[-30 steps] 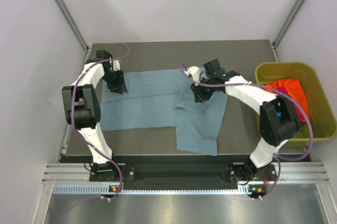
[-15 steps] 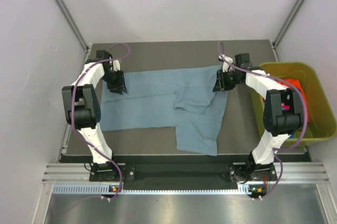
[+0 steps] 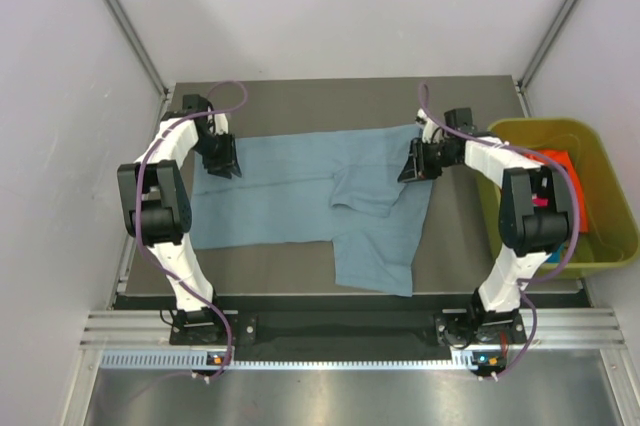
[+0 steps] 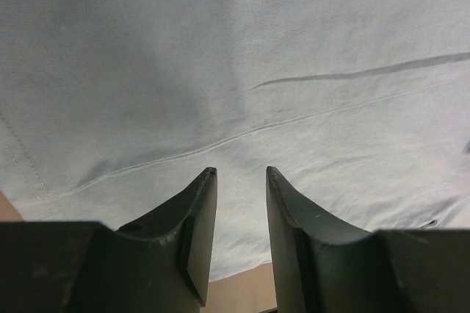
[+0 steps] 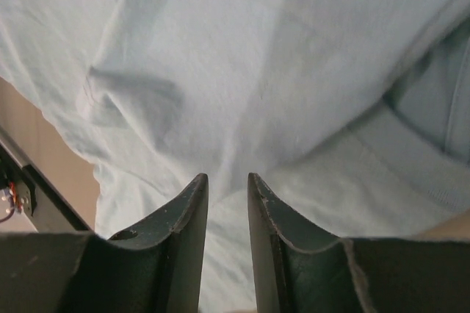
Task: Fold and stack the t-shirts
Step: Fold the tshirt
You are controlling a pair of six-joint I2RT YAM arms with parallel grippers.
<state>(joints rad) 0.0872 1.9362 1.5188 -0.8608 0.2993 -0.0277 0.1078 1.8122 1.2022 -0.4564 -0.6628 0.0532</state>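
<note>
Grey-blue t-shirt point(image 3: 285, 196): top view. Spread across the middle of the table point(image 3: 330, 104), long side running left to right; one flap reaches toward the table's near edge and a creased fold lies right of the table's centre.
Left gripper point(image 3: 222, 164): over the table's far-left part, at the shirt's far-left corner.
Right gripper point(image 3: 413, 168): over the table's far-right part, at the shirt's far-right corner.
Yellow-green bin point(image 3: 540, 124): over the table's right edge, holding an orange t-shirt point(image 3: 570, 178); the right arm partly hides it.

Left wrist view. Grey-blue t-shirt point(image 4: 235, 70) fills the frame, a stitched hem running across it. Left gripper point(image 4: 241, 173): jaws slightly apart, nothing pinched, cloth showing through the gap. A sliver of table point(image 4: 250, 291) appears at the bottom edge.

Right wrist view. Grey-blue t-shirt point(image 5: 257, 56) lies rumpled, its ribbed collar point(image 5: 411, 162) at right. Right gripper point(image 5: 228, 177): jaws slightly apart, a narrow gap over cloth, nothing pinched. Bare table point(image 5: 44, 129) at left.
</note>
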